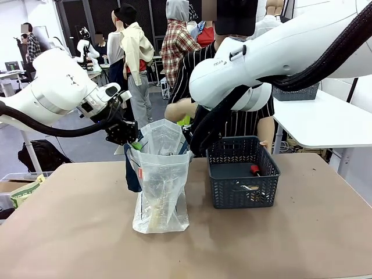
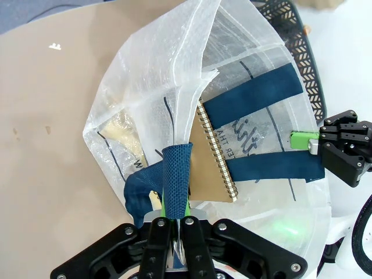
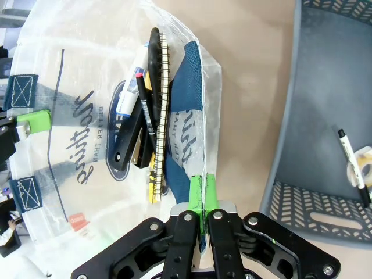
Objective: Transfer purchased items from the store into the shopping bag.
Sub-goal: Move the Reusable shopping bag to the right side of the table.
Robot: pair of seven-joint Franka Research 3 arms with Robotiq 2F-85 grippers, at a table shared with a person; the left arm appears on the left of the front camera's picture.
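1. Counter point(image 1: 70, 232), brown and bare, lay nearest. On it stood the bag point(image 1: 160, 186), upright, with the basket point(image 1: 241, 174) just beside it toward the robot's right.
2. The left tool point(image 2: 177, 220) was pinched narrow on a blue strap point(image 2: 174, 174) at one side of the bag's mouth. The right tool point(image 3: 203, 195) was pinched just as narrow on the rim at the opposite side. Between them the mouth was held open.
3. Done so far: several items were already inside the bag. They included a spiral notebook point(image 3: 161, 99), a pen point(image 3: 146, 110), a dark oblong thing point(image 3: 129, 142), a small white-and-blue piece point(image 3: 125, 104) and something yellow point(image 3: 152, 186) lower down.
4. Left to do: on the basket's floor lay a marker point(image 3: 350, 163) and a pale ring-like thing point(image 3: 365, 168). The front view also showed a red-tipped item point(image 1: 254, 170) there. Whether it was one of those two, I could not tell.
5. By my judgement the task was well past halfway, with only a few small things left to move.
6. Both tools were taken up with the bag. The remaining items would probably need the person, or one tool letting go first.
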